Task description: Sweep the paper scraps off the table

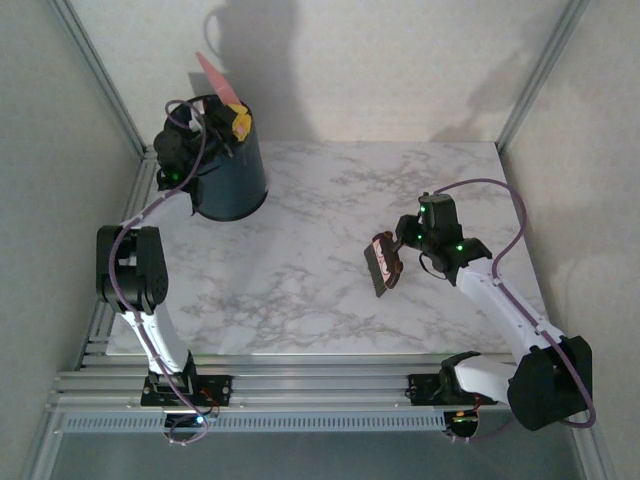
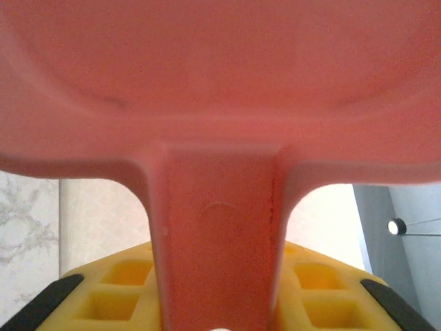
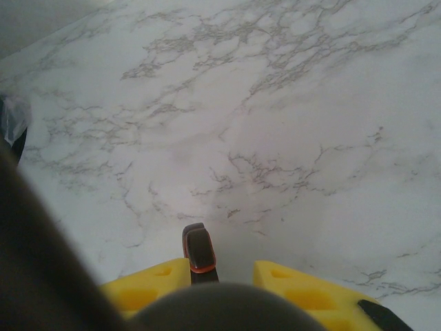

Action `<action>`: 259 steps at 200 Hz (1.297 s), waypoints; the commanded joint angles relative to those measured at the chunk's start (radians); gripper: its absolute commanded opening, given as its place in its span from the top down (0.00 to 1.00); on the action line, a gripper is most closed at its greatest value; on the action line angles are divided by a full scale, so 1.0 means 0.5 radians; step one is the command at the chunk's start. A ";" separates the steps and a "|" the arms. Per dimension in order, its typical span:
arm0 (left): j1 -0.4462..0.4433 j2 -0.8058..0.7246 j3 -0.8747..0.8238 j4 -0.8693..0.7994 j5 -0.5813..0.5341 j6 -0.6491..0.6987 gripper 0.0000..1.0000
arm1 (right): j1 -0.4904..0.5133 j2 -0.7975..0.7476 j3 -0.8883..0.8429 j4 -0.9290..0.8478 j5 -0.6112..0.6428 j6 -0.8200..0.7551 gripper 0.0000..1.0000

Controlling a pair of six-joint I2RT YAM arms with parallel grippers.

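1. Clenched firmly, the left gripper, on the handle of the pink dustpan, with the yellow pads pressing from both sides. Gripped by the handle, most likely, to leave the wide pan free for tilting.
2. In the top view, positioned right above the mouth of the dark bin, with the pan standing steep and almost edge-on. Probably held there so that anything sliding off drops inside and not onto the table.
3. Cannot tell where the paper scraps lie: the inside of the bin is hidden behind the arm and the rim. Judged as the emptying step, near the end of the task.
4. Closed tight too, the right gripper, here on the thin handle of a brush. Only the dark, orange-edged tip of that handle pokes out between the pads in the wrist view.
5. Held with the brush head toward the middle of the table and, as it seems, a little above the marble. Cannot say for sure whether touching or not.
6. Placed well apart from the bin, probably to stay out of the way of the left arm. Also ready for one more stroke, if needed.
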 commanded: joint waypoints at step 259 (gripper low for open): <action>-0.903 0.358 1.610 -3.860 -1.349 3.519 0.95 | -0.011 -0.099 -0.010 0.001 0.063 -0.016 1.00</action>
